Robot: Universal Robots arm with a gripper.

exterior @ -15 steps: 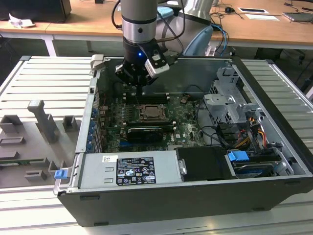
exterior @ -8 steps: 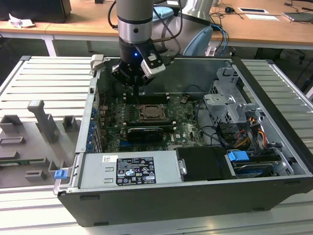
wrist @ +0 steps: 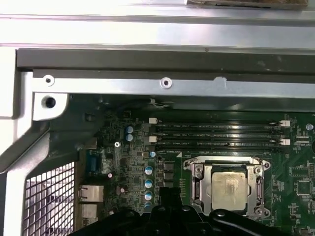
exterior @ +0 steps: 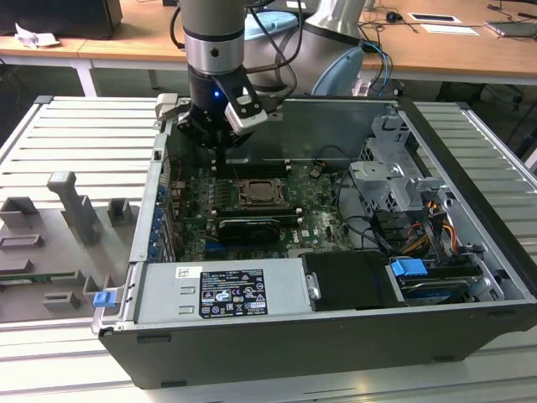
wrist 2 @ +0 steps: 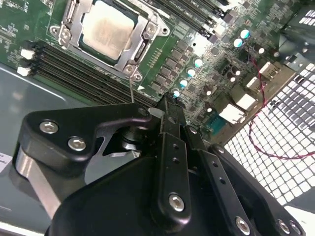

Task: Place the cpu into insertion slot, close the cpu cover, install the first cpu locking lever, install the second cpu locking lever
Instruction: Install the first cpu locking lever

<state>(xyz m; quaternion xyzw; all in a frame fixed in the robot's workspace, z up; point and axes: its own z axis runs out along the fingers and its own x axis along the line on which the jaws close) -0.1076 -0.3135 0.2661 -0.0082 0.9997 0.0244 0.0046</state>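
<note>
lower edge of cpu cover (wrist: 198,189) hidden behind gripper (wrist: 167,192)

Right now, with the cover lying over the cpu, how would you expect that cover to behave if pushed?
The cover looks like thin stamped metal, so it is probably stiff and light for its size. It lies flat around the cpu, so a downward push would likely barely move it. Its bare silver surface may be slippery.

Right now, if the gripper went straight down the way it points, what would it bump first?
The gripper would probably meet the green motherboard beside the cpu cover, not the cpu; depth is unclear.
</note>
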